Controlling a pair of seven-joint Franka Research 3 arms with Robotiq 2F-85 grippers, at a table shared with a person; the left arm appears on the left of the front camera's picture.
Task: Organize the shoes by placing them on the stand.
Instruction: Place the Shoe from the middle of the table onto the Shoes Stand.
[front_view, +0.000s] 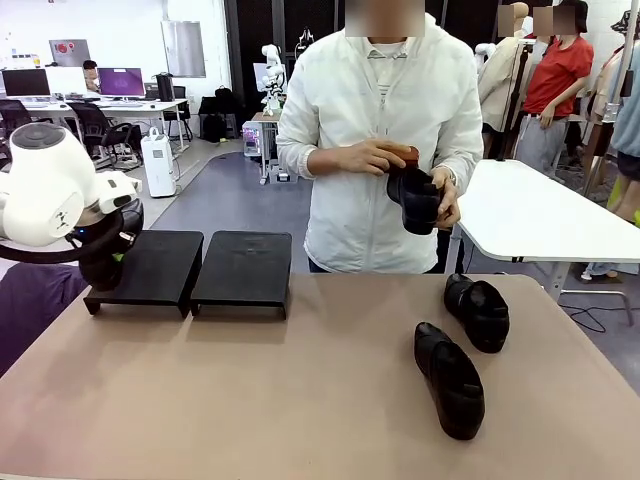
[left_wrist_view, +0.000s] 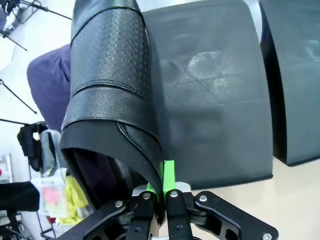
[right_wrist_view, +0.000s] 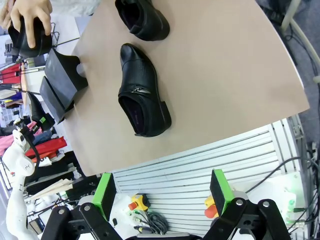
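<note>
My left gripper (left_wrist_view: 162, 200) is shut on the collar of a black leather shoe (left_wrist_view: 110, 90), which hangs toe-away over the left edge of the left stand platform (left_wrist_view: 215, 100). From the front, that gripper (front_view: 108, 262) sits at the left platform (front_view: 150, 265), and the second platform (front_view: 245, 265) is beside it. Two more shoes lie on the table at the right, one nearer (front_view: 450, 378) and one farther (front_view: 478, 310). The person holds another shoe (front_view: 415, 195) in both hands. My right gripper (right_wrist_view: 162, 192) is open and hangs off the table's edge, past the near shoe (right_wrist_view: 142, 92).
The tan table (front_view: 300, 400) has free room in its middle and front. A white table (front_view: 540, 215) stands behind at the right. The person stands at the far edge, between the stand and the loose shoes.
</note>
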